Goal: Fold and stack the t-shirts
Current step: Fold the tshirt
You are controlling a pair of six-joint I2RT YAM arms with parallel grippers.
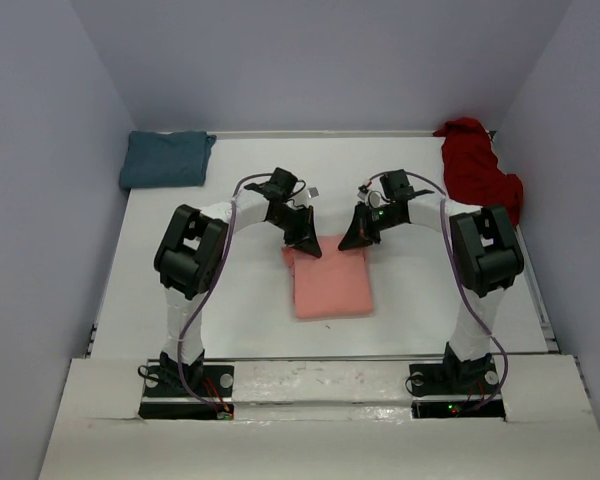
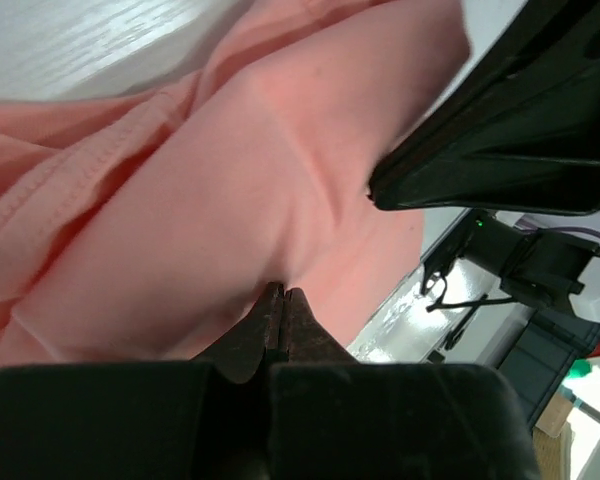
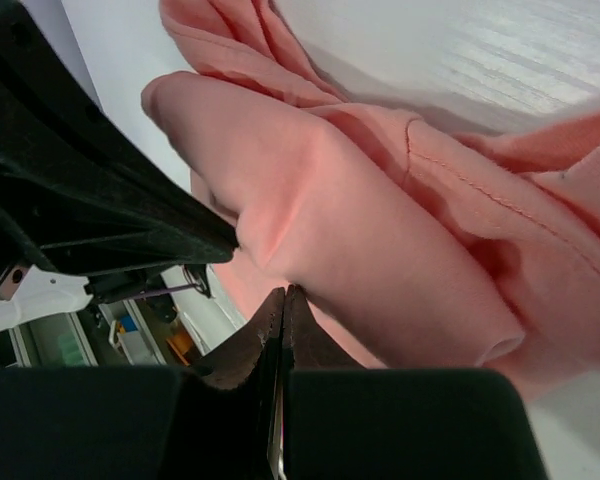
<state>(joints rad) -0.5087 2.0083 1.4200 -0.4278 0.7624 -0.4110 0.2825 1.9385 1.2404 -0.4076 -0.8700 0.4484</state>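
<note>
- My left gripper (image 2: 280, 302) has its fingers pressed flat together. The salmon-pink t-shirt (image 1: 332, 285) puckers right at the tips, so I read it as pinching a thin fold of that cloth.
- My right gripper (image 3: 283, 300) looks the same: fingers together with no gap, tips buried in the pink fabric, and a crease running away from them.
- The two grippers are close together and angled in towards each other, both near the middle of the pink shirt's far edge. (Each wrist camera shows the other arm's black finger at the edge of its picture.)
- Near the grippers the pink cloth is bunched in soft rolls, with a stitched hem showing in both wrist views.
- From above, the rest of the shirt lies as a folded, roughly square pad in the middle of the white table (image 1: 230, 300), its near edge towards the arm bases.
- The teal t-shirt (image 1: 167, 158) sits folded flat in the far left corner, well apart from the pink one.
- The dark red t-shirt (image 1: 477, 165) is a crumpled heap in the far right corner, against the right wall.
</note>
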